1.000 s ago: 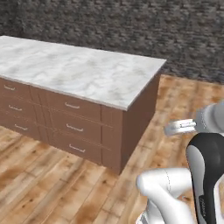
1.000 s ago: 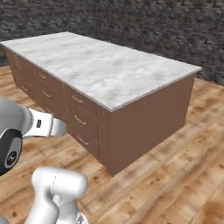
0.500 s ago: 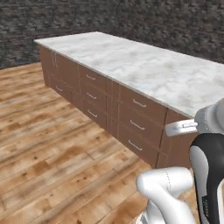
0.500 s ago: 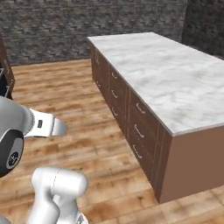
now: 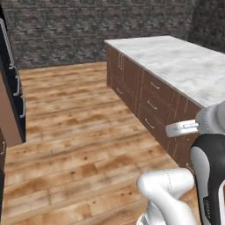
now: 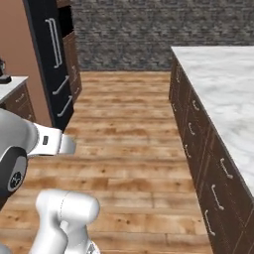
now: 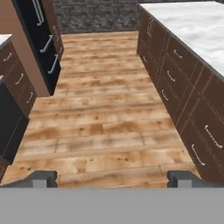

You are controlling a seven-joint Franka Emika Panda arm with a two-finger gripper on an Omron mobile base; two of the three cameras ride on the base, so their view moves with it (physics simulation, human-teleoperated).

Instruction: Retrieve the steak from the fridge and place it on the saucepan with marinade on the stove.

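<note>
The robot is on its way to the fridge (image 6: 52,59), the tall black one with its doors shut, well apart across the wood floor (image 7: 105,127); the steak must be inside, hidden; the claw (image 7: 111,178) is wide open and empty; next, drive closer and pull a door handle.

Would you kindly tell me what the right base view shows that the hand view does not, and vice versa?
The right base view adds the robot's white arm and a small dark item on a pale counter corner. The hand view adds two fingertips of the wide-open jaws and a black appliance front at lower left. Both share the black fridge, the marble-topped island, the wood floor and the stone wall.
</note>
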